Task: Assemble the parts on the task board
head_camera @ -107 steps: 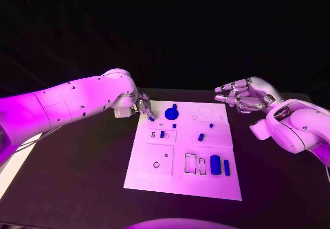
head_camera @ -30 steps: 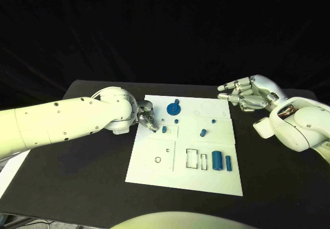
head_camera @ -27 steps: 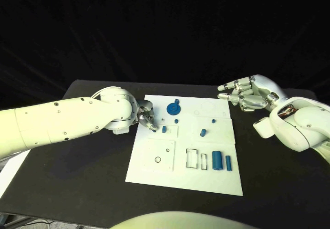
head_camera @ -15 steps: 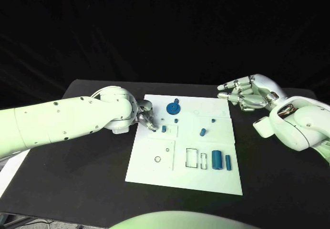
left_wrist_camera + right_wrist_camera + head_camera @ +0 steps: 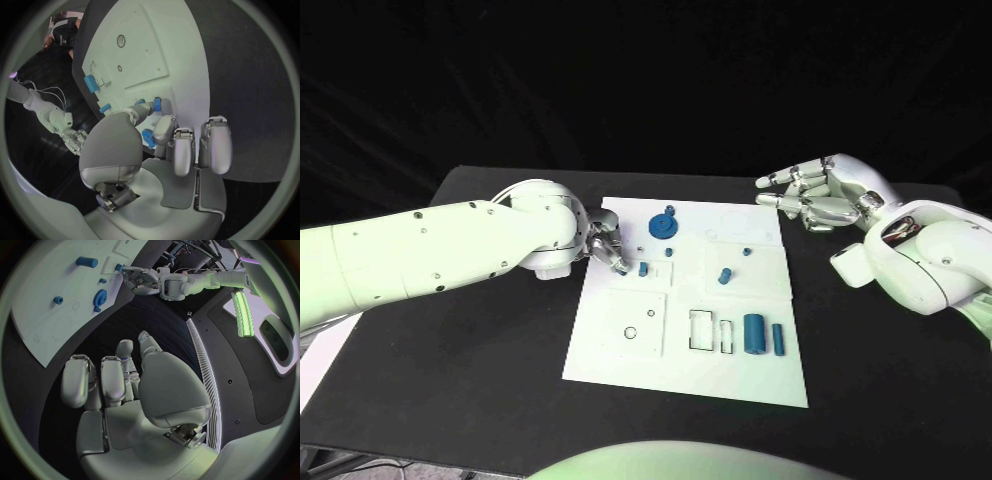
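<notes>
The white task board (image 5: 625,345) lies mid-table. On it are a blue gear (image 5: 664,228), a few small blue pegs (image 5: 724,276), and a blue cylinder (image 5: 754,333) with a thin blue bar (image 5: 777,337) beside it. My left hand (image 5: 604,243) hovers at the board's left edge, fingertips close to a small upright blue part (image 5: 643,268). In the left wrist view, the left hand (image 5: 156,145) pinches a small blue part (image 5: 147,137) between thumb and finger. My right hand (image 5: 819,195) hangs past the board's far right corner, fingers apart and holding nothing.
Rectangular cut-outs (image 5: 702,330) and round holes (image 5: 630,333) mark the board's near half. Black table (image 5: 473,350) surrounds the board on all sides. The right wrist view shows the board (image 5: 44,325), the gear (image 5: 100,297) and my left hand (image 5: 147,280) beyond it.
Over the last second my left hand has stayed at the board's left edge with only slight finger motion. The right hand has not moved.
</notes>
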{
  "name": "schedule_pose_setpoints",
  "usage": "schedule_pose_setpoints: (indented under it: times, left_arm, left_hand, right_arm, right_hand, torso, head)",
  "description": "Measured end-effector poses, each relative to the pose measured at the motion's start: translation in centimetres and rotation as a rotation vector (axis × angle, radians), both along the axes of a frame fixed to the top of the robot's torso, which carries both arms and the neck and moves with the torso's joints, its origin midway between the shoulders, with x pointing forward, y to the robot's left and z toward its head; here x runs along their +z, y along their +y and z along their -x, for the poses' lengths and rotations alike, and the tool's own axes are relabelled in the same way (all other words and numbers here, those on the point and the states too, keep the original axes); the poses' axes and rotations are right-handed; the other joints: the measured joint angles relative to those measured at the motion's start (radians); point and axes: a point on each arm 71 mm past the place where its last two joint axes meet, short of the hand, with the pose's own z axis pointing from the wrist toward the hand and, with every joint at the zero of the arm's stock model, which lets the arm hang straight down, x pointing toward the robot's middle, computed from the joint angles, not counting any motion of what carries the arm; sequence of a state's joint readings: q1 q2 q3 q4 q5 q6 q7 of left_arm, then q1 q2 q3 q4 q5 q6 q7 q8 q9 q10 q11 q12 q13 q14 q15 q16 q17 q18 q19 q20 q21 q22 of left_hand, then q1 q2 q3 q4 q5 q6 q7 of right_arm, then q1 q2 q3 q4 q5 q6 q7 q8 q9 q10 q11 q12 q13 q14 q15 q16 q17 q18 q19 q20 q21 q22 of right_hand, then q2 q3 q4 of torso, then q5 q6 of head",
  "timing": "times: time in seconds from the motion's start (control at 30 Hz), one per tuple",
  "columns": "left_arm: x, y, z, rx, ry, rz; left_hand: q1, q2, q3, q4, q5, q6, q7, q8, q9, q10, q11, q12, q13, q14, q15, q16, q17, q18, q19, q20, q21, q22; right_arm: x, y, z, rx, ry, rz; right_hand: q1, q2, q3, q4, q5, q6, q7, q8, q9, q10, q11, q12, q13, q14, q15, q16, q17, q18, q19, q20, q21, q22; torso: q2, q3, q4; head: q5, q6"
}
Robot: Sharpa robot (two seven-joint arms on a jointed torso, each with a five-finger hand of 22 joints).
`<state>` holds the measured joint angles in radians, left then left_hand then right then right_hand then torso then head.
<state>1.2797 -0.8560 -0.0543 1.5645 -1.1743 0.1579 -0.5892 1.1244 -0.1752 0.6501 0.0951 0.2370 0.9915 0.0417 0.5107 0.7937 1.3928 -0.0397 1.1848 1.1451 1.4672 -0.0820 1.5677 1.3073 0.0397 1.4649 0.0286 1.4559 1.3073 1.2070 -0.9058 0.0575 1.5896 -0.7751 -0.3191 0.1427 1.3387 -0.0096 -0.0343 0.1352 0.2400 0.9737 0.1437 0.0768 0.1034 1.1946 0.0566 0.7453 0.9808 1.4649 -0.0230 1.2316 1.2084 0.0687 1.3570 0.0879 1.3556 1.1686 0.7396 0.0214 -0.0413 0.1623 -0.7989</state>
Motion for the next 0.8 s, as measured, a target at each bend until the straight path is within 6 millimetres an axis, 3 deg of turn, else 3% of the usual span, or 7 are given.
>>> schedule_pose_setpoints:
  times: [0.43, 0.8]
  left_arm:
    - [-0.05, -0.2, -0.47, 0.019, 0.004, -0.01]
    - [-0.21, -0.26, -0.54, 0.026, 0.01, -0.019]
  left_hand:
    - [-0.037, 0.005, -0.013, 0.013, 0.0, 0.014, -0.018, 0.007, -0.006, 0.004, -0.002, 0.0, 0.002, -0.004, -0.004, 0.0, 0.0, 0.0, 0.004, -0.004, 0.0, 0.0]
    - [-0.084, -0.016, -0.094, 0.054, 0.003, 0.029, -0.034, 0.011, -0.018, 0.005, -0.002, 0.008, 0.007, 0.0, -0.007, 0.0, 0.001, 0.0, 0.0, -0.007, 0.0, 0.001]
  right_arm:
    - [0.01, 0.01, 0.04, 0.001, 0.0, 0.0]
    - [0.02, 0.03, 0.1, 0.004, 0.001, 0.001]
  right_hand:
    - [0.0, 0.0, -0.002, 0.002, 0.0, 0.0, 0.0, 0.0, 0.0, 0.0, 0.0, 0.0, -0.001, 0.0, 0.0, -0.002, 0.0, 0.0, 0.0, 0.0, 0.0, 0.0]
    - [0.0, 0.0, -0.003, 0.003, 0.0, 0.0, 0.0, 0.0, 0.001, 0.0, 0.0, 0.004, -0.002, 0.0, 0.0, -0.006, 0.002, 0.0, 0.0, 0.0, 0.0, 0.0]
  torso:
    - [0.0, 0.0007, -0.0007]
    - [0.0, -0.0005, 0.0002]
  head:
    - [-0.002, -0.005]
    - [-0.006, -0.009]
